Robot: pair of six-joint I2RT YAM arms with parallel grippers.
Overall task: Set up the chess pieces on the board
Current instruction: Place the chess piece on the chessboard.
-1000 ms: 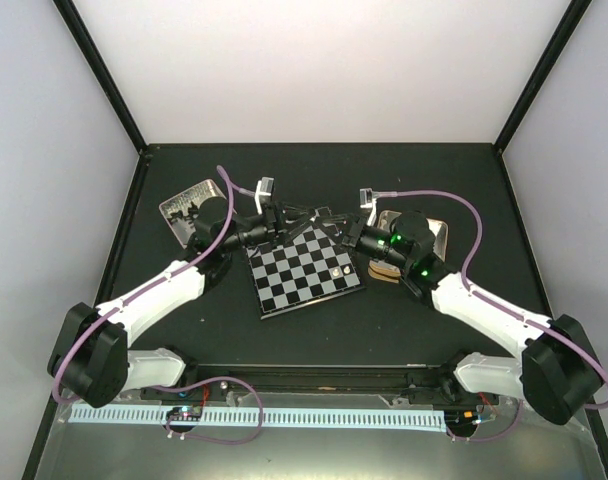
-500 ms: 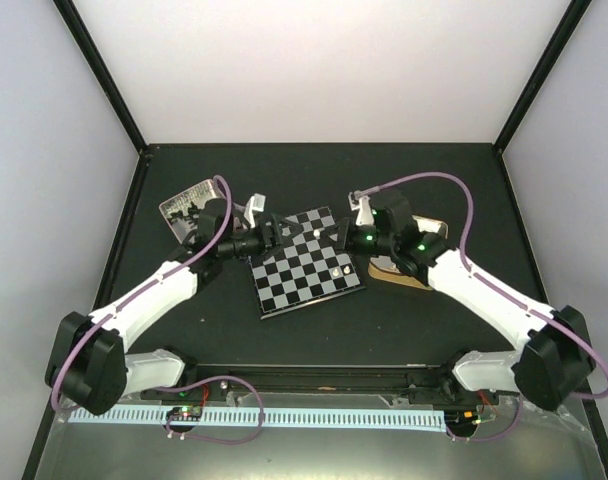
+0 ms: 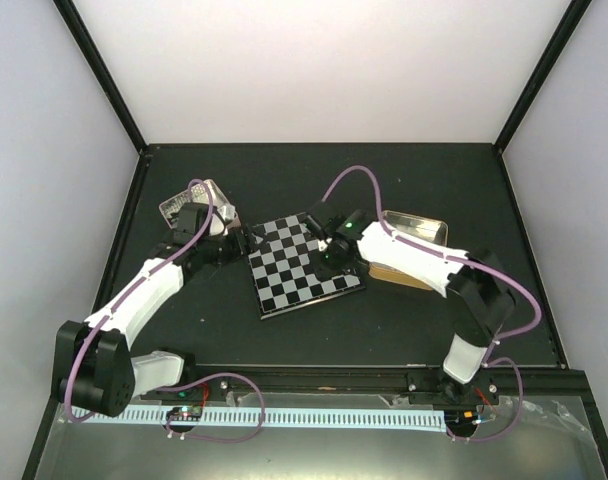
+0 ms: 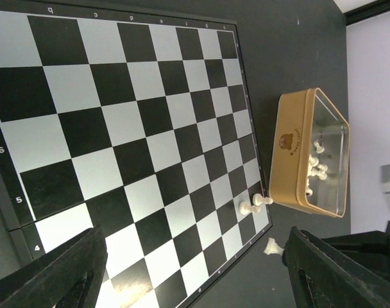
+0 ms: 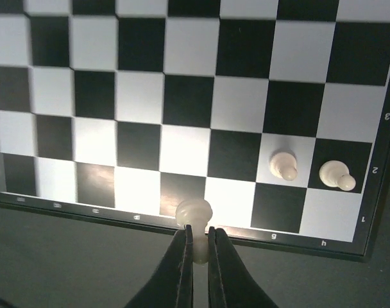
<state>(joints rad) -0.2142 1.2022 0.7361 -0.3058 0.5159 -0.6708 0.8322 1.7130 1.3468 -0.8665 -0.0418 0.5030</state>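
Right claw [image 5: 199,232] closed tight on a cream-white piece [image 5: 194,210], held at the dark rim of the board [image 5: 182,64], about midway along its lettered edge. Farther along toward the board's corner, two white pawns [image 5: 285,165] upright side by side in the second row. Left claw [image 4: 196,237] spread wide and gripping nothing, hanging at the board's left edge. Off the corner nearest the pawns, toward the tabletop's right edge, a tan tin [image 4: 291,144] holding several more white pieces [image 4: 317,168]. Board itself askew near the tabletop's middle.
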